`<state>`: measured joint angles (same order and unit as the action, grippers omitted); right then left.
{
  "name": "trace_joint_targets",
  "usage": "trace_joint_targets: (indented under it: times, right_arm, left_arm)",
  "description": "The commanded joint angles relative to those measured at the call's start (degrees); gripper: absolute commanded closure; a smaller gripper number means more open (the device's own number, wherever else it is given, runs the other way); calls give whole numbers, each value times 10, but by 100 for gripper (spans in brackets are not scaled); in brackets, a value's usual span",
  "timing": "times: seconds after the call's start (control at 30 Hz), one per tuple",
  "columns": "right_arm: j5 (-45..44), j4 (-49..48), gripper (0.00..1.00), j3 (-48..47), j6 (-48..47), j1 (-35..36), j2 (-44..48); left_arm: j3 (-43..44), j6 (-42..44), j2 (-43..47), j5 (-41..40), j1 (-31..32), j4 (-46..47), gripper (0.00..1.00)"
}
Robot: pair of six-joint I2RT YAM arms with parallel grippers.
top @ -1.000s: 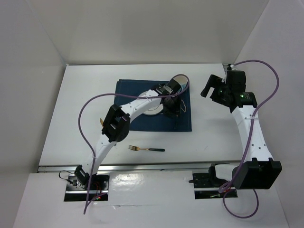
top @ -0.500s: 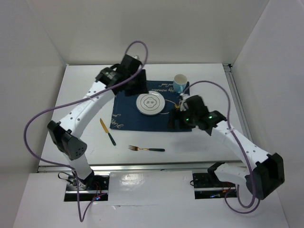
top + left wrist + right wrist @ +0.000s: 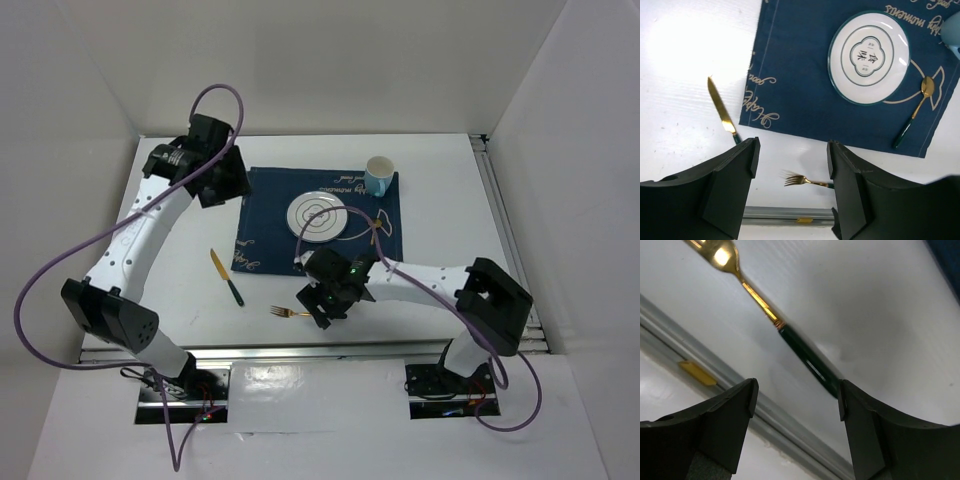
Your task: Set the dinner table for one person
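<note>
The white dinner table (image 3: 450, 200) carries a navy placemat (image 3: 270, 235) with a white plate (image 3: 318, 216) on it. A gold spoon (image 3: 380, 232) lies right of the plate, and a pale blue cup (image 3: 379, 176) stands at the mat's far right corner. A gold knife (image 3: 227, 277) lies left of the mat. A gold fork with a dark handle (image 3: 288, 313) lies near the front edge. My right gripper (image 3: 325, 302) is open, low over the fork's handle (image 3: 807, 360). My left gripper (image 3: 222, 185) is open and empty, high over the mat's far left corner.
The table's metal rail (image 3: 715, 362) runs just in front of the fork. The left wrist view shows the plate (image 3: 869, 57), knife (image 3: 722, 111), spoon (image 3: 915, 112) and fork (image 3: 802, 180) from above. White walls enclose the table on three sides.
My right gripper moved from the mat's right side, where the spoon lies, to the front over the fork handle. My left arm swung back and left, away from the mat.
</note>
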<state>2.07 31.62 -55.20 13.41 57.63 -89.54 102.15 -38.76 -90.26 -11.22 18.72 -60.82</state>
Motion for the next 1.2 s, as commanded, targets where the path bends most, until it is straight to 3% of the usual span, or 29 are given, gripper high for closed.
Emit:
trace_joint_targets:
  times: [0.0,0.2,0.3,0.43,0.6,0.87,1.1,1.17]
  right_arm:
    - [-27,-50,24,-26,-34,2,-28]
    - [-43,-76,34,-19,-63,7,-76]
    - [-43,-76,45,-14,-68,14,-82]
    - [-43,-65,77,-21,-73,33,-69]
    - [-48,-4,100,-76,-73,41,-35]
    - [-32,44,100,-277,53,-20,-134]
    - [-15,84,100,-540,200,-97,-366]
    - [-10,84,100,-601,234,-109,-396]
  left_arm:
    - [-18,18,37,16,-9,2,27]
    - [-25,28,47,21,-19,2,27]
    - [-25,33,47,21,-25,2,27]
    - [-18,40,53,31,-43,2,27]
    - [35,45,53,52,-48,-18,27]
    - [60,45,72,80,-60,-17,27]
    - [17,33,97,80,-70,-11,26]
    - [-2,27,113,74,-70,-11,26]
